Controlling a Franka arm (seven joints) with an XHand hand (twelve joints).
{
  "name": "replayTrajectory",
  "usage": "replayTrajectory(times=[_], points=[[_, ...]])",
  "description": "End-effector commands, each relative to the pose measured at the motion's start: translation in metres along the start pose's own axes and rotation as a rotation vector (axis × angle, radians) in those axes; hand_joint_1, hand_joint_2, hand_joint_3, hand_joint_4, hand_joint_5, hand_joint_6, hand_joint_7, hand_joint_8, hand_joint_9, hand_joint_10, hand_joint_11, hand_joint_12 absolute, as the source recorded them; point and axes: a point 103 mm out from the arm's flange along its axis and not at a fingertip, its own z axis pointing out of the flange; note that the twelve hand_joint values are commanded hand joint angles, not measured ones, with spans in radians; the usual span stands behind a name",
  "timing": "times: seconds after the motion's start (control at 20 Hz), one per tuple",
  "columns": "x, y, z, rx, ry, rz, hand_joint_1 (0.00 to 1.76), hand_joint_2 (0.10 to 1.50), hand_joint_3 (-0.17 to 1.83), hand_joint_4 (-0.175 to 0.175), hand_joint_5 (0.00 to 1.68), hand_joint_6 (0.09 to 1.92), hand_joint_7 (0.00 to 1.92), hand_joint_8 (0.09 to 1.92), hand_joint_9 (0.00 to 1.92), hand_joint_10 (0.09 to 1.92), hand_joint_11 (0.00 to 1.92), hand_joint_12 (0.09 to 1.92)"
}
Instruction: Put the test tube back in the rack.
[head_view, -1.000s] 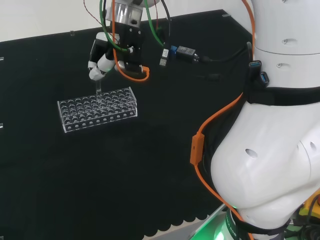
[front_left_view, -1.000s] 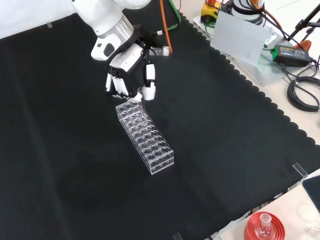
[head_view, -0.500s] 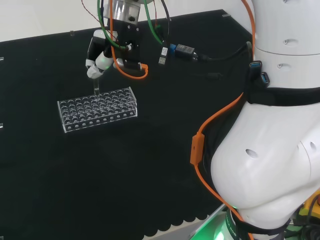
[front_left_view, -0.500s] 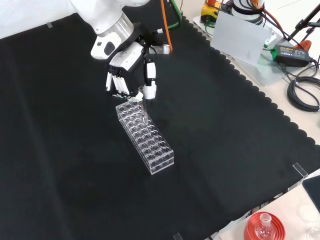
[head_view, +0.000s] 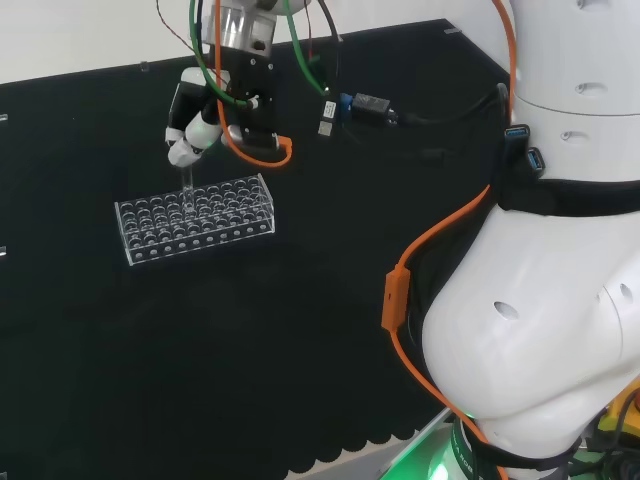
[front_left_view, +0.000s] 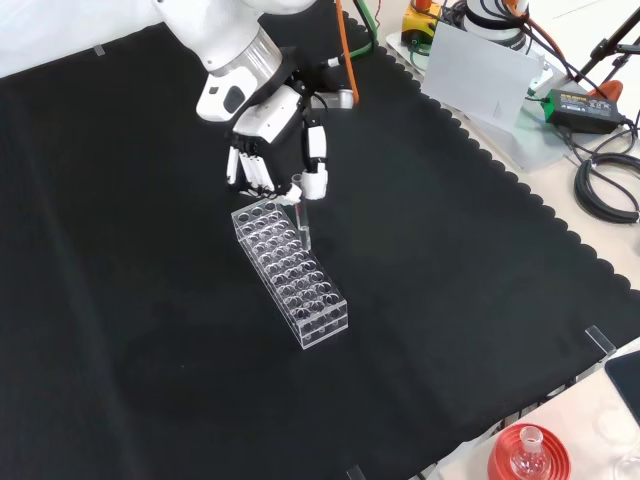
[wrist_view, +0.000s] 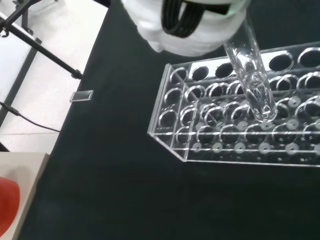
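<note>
- Flask on a red ribbed stand (front_left_view: 527, 452), nearest in the front view, sits off the black cloth (front_left_view: 450, 300) at its scalloped edge, well apart from the work; it looks parked there so as not to crowd the arm.
- Clear rack (front_left_view: 291, 270) lies lengthwise on the cloth, its rows of open holes facing up, which lets a tube come straight down from above; no tube is seen standing in it.
- Test tube (wrist_view: 250, 65) hangs nearly upright above the rack in the front view. In the wrist view its rounded bottom hovers over the holes around the middle of the rack's length and has not yet entered one. Held vertical like this, it should slide into a hole without catching the rim.
- Hand (front_left_view: 270, 150) points downward over the rack, thumb and fingers curled in to pinch the tube's upper part, leaving the lower length free to enter.
- Judged from this, alignment over one hole is the step in hand; lowering comes next.
</note>
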Motion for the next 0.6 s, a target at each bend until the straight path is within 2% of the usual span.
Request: replayTrajectory(times=[0.05,0.6], points=[[0.0111,0.0004,0.0075,0.012,0.008,-0.009,1.31,0.78,0.41,-0.175,1.25,0.6,1.31,0.56,1.08,0.54,0.56,1.35],[0.0082,0.0027,0.0111,0.016,0.009,-0.011,1.31,0.78,0.42,-0.175,1.25,0.61,1.31,0.56,1.08,0.54,0.56,1.35]])
